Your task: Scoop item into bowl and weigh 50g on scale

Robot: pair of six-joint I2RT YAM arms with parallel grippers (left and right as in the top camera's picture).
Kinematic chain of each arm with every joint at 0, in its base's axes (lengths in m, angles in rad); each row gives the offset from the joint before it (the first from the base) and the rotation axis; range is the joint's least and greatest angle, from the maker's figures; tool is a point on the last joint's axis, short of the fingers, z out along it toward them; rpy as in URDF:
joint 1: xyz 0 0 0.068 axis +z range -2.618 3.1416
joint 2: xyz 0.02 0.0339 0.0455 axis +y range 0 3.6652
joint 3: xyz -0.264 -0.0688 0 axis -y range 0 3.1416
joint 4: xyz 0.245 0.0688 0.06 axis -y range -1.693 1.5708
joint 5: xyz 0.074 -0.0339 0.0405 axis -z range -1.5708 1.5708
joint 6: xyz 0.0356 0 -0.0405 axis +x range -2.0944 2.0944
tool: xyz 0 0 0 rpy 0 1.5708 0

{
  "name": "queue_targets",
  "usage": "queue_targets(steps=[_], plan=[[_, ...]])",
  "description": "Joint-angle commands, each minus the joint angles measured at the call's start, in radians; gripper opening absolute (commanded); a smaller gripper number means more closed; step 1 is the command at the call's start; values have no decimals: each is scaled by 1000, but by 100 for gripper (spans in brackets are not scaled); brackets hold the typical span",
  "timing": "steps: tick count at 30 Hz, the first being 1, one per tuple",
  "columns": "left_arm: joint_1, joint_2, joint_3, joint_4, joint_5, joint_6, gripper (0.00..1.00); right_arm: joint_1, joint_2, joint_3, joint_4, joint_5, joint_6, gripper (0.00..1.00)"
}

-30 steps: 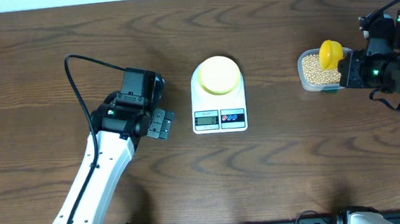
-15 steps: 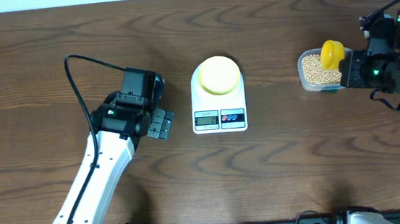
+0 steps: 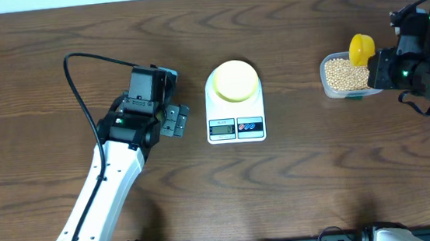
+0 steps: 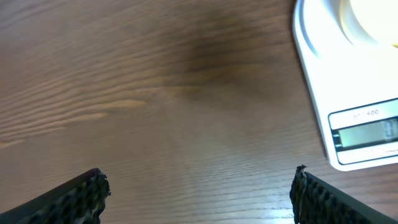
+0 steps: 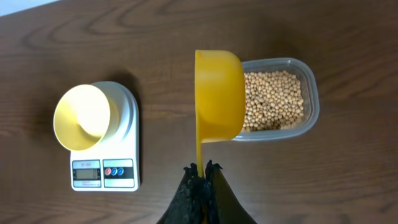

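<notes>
Right wrist view: the right gripper point(image 5: 202, 169), clamped on a bright yellow plastic scoop point(image 5: 217, 93) by its handle, held it over the clear plastic tub point(image 5: 311, 93) of small tan beans point(image 5: 273, 99), apparently for dipping, while the round pale-yellow bowl point(image 5: 82, 117) sat on the white digital scale point(image 5: 106, 171), and the left gripper point(image 4: 199, 193) hung wide open and empty.

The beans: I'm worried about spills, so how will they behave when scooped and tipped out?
The beans look small, round and smooth, so they'll likely pour freely and roll if they miss the bowl. They lie loose in the container, so the scoop should dig in easily.
</notes>
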Motion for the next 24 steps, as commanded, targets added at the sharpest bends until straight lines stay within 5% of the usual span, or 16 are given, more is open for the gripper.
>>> queue_targets(steps=[1,5,10,16,21,24], plan=[[4,2,-11,-1,169,-6,95,-4,-10,13,6,6,38,1],[4,2,-11,0,371,-5,96,-4,-10,13,1,23,43,1],[4,2,-11,-3,401,-6,96,-4,-10,13,11,89,43,1],[-3,2,-11,-8,705,5,96,-4,-10,13,60,89,70,1],[-63,2,-11,-20,658,51,96,-4,-10,13,59,90,69,1],[-130,2,-13,-35,474,-5,96,-4,-10,13,59,90,69,1]])
